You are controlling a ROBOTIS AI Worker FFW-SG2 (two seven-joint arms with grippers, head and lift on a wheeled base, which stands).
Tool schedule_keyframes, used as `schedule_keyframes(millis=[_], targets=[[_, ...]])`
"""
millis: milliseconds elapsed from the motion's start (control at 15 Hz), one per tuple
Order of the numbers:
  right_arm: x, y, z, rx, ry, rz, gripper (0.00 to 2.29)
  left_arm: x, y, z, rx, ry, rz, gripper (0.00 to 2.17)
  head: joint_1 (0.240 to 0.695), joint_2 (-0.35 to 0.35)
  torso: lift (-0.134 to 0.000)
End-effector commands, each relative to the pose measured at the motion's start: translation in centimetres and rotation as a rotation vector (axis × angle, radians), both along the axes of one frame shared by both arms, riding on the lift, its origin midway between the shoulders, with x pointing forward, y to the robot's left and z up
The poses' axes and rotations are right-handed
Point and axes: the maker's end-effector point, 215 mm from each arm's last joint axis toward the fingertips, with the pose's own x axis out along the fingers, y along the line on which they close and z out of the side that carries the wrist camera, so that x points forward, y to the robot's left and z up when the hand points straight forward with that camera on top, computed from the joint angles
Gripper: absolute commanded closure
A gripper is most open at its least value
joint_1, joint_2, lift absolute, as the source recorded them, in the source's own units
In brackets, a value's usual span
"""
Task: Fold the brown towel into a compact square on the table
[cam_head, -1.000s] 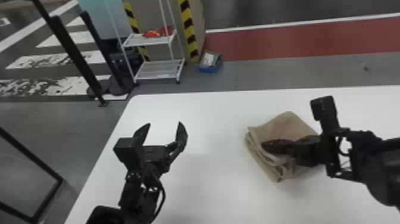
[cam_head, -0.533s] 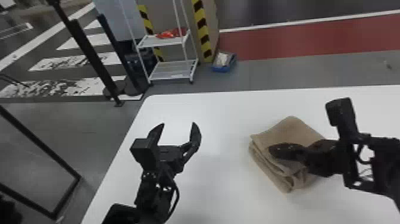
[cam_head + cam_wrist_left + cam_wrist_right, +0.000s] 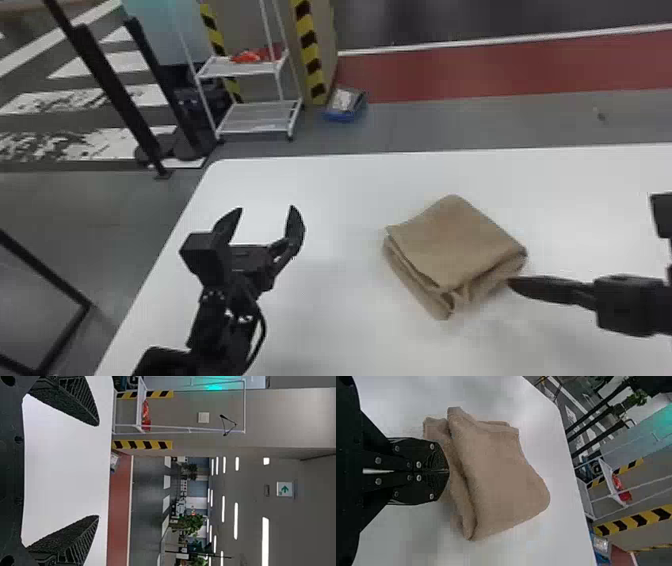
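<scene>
Can see first, left of the brown towel (image 3: 455, 245) and well apart from it, the left arm (image 3: 215, 325) with the left gripper (image 3: 267, 209) at its end, its fingers spread wide around bare air. Can see next, just beside the towel on its near right side, the right gripper (image 3: 510, 283), pointing toward it, with both flat fingers pressed together and gripping none of the cloth. Cannot tell whether those tips touch the towel. Under the towel, find the white table (image 3: 350, 190). On it, see the towel folded into a thick, roughly square stack, set at a slant, with a smooth top, loosely parted layers along the left edge and a crumpled fold at the near corner. Beyond the towel, past the far table edge and off to the left, notice a white rack (image 3: 257, 117) with something red (image 3: 246, 56) on its upper shelf, then a blue container (image 3: 341, 116) on the floor. Farther beyond the towel, see a red floor strip (image 3: 480, 65) running off to the right.
</scene>
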Motion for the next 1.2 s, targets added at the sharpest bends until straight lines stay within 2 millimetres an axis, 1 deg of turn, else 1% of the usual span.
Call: schedule_keyframes(millis=[0,67,133,200,333,400,467,600,800,867,933,1000,1067,1133], targets=[[-0.8,-3.3,-0.7,-0.018,0.054,-0.062,2.08,0.3,-0.5,-0.2,-0.002,0.002,-0.009,0.04,0.695,0.182,-0.125],[-0.5,-3.9,-0.8,-0.029,0.055,-0.072,2.08,0.3,-0.6,-0.1,-0.002,0.001,-0.012,0.04,0.695,0.163,-0.125],[0.0,-4.0,-1.3,-0.039,0.06,-0.078,2.08,0.3,-0.6,-0.2,-0.002,0.002,-0.012,0.04,0.695,0.146,-0.125],[0.7,-3.5,-1.6,-0.04,0.068,-0.069,2.08,0.3,-0.6,-0.1,-0.002,0.001,-0.012,0.04,0.695,0.132,-0.125],[2.4,-1.9,-2.8,-0.07,0.087,-0.04,2.08,0.3,-0.6,-0.1,-0.002,0.001,-0.012,0.05,0.695,0.117,-0.125],[3.8,-0.9,-2.8,-0.086,0.07,-0.024,2.08,0.3,-0.6,-0.1,-0.001,0.001,-0.013,0.05,0.695,0.12,-0.125],[4.8,0.3,-2.6,-0.096,0.043,-0.002,2.08,0.2,-0.5,-0.2,-0.001,0.004,-0.011,0.05,0.695,0.125,-0.125],[7.1,2.0,-2.3,-0.126,0.01,0.002,2.08,0.0,0.0,-0.4,0.003,0.007,-0.003,0.05,0.695,0.148,-0.125],[9.6,4.9,-1.8,-0.134,-0.018,0.02,2.08,0.0,0.1,-0.4,0.002,0.008,-0.001,0.05,0.695,0.173,-0.125],[10.8,5.7,-1.6,-0.142,-0.045,0.018,2.08,-0.1,0.1,-0.5,0.002,0.008,-0.001,0.05,0.695,0.19,-0.125],[12.2,5.8,-1.3,-0.153,-0.084,0.004,2.08,-0.1,0.1,-0.6,-0.001,0.01,0.0,0.05,0.695,0.196,-0.125],[13.3,6.6,-1.1,-0.168,-0.105,0.008,2.08,-0.1,0.1,-0.7,0.001,0.011,0.0,0.05,0.695,0.201,-0.125],[14.2,7.0,-1.3,-0.186,-0.108,0.012,2.08,-0.2,0.2,-0.7,0.001,0.012,0.001,0.05,0.695,0.204,-0.125],[15.6,8.1,-0.7,-0.176,-0.142,0.01,2.08,-0.2,0.3,-0.7,0.002,0.011,0.002,0.05,0.695,0.207,-0.125]])
